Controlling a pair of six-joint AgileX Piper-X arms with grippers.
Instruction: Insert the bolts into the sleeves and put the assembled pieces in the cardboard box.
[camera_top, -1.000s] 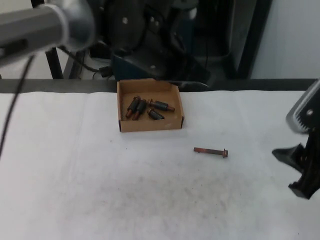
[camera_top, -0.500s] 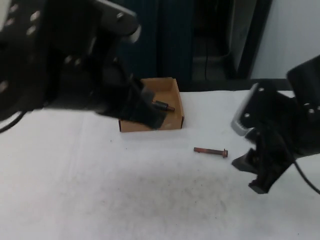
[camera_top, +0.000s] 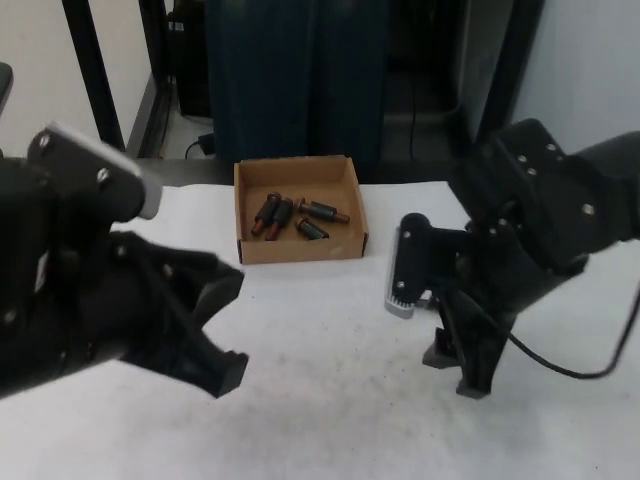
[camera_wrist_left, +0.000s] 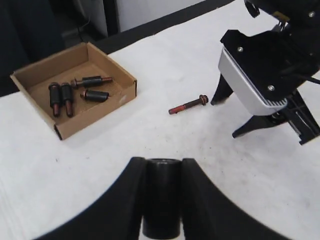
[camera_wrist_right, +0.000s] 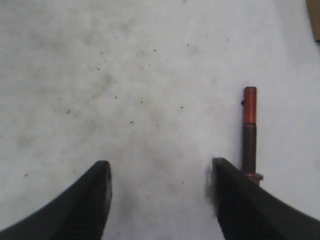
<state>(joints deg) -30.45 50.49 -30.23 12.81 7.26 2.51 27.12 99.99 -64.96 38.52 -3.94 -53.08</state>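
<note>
I start with the big white bench (camera_top: 330, 440). My two arms hang over it. The left gripper (camera_wrist_left: 161, 167) is clamped on a black sleeve (camera_wrist_left: 161, 200), over the near part of the bench. The right gripper (camera_wrist_right: 161, 170) is down close to the cloth. Its fingers are wide apart and hold nothing.

Next is the cardboard box (camera_top: 300, 246) at the far side of the bench. Four done pieces (camera_top: 323, 211) lie in it. I think each one is a sleeve with a bolt in it, so most of the job looks done.

The smallest thing is the last red bolt (camera_wrist_left: 188, 104). It lies flat on the cloth between the box and the right gripper. It has to be picked up and pushed into the sleeve. Then the pair goes in the box.

The high view gives me both arms and the box together, but the right arm stands over the bolt's spot. The left wrist view shows the bolt lying free. The right wrist view tells me more. There the bolt lies just beside one finger (camera_wrist_right: 232, 200), on its outer side and not in the gap. I think I must shift sideways before I close.
</note>
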